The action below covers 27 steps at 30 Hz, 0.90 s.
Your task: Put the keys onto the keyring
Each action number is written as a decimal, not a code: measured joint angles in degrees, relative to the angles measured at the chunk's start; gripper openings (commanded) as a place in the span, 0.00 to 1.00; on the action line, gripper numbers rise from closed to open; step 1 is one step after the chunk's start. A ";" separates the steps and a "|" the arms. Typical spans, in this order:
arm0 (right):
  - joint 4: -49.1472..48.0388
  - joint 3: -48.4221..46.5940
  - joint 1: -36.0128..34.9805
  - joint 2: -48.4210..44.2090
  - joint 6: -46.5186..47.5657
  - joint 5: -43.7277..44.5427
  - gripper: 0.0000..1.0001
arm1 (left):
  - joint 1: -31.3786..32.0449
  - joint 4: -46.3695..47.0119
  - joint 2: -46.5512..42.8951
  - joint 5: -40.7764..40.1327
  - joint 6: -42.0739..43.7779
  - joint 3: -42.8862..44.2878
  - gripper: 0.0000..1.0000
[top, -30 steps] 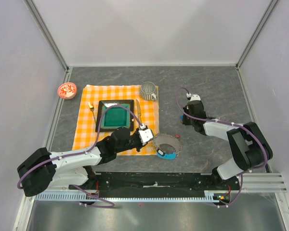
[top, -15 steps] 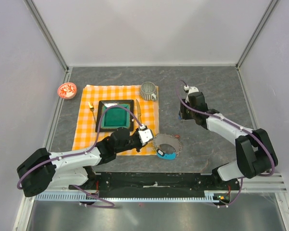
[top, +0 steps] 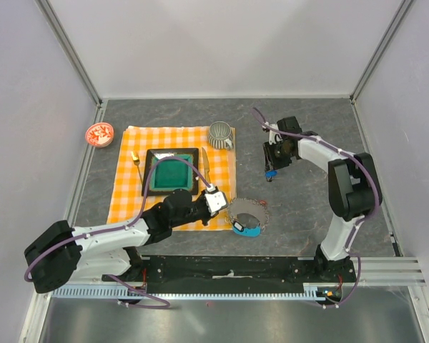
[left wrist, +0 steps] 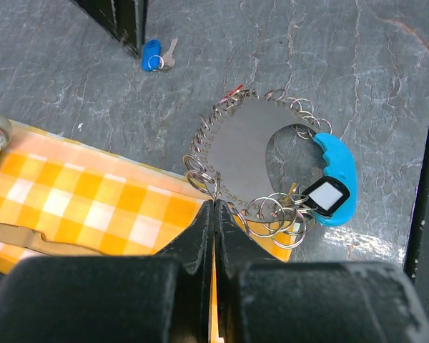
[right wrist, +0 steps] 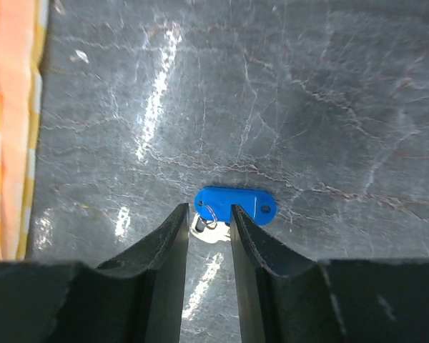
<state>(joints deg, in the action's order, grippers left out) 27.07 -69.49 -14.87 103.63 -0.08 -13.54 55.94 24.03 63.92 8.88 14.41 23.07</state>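
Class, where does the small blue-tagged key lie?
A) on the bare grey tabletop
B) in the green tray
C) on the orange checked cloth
A: the small blue-tagged metal key rests on the bare grey stone tabletop, apart from the orange checked cloth.

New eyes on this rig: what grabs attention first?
The orange checked cloth on the table's left half stands out first. Off its near right corner lies the keyring with its cyan crescent tag, and the left end effector is shut at the keyring's rim. To the right, on the bare grey tabletop, the right end effector stands open over a blue-tagged key.
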 measured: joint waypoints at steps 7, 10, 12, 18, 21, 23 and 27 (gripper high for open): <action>6.19 -4.37 0.92 6.43 4.20 -3.96 0.34 | 0.00 -0.04 -0.24 0.00 0.02 0.00 0.02; 7.28 -5.84 1.05 7.39 5.14 -5.11 0.32 | 0.00 -0.07 -0.24 0.00 0.02 0.00 0.02; 7.93 -6.58 1.11 8.11 5.70 -5.86 0.32 | 0.00 -0.07 -0.24 0.00 0.02 0.00 0.02; 9.92 -7.43 1.25 8.61 6.75 -6.91 0.32 | 0.00 -0.07 -0.24 0.02 0.02 0.00 0.02; 11.13 -7.48 1.31 8.61 7.06 -7.19 0.32 | 0.00 -0.07 -0.24 0.04 0.00 0.00 0.02; 11.67 -7.50 1.40 8.61 7.26 -7.23 0.32 | 0.00 -0.07 -0.24 0.07 0.02 0.00 0.02; 12.79 -7.69 1.75 8.61 7.56 -7.39 0.32 | 0.00 -0.09 -0.24 0.13 0.00 0.00 0.02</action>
<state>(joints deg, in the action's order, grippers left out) 39.86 -77.19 -13.13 112.25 7.49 -20.93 55.94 23.94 63.68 9.02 14.41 23.07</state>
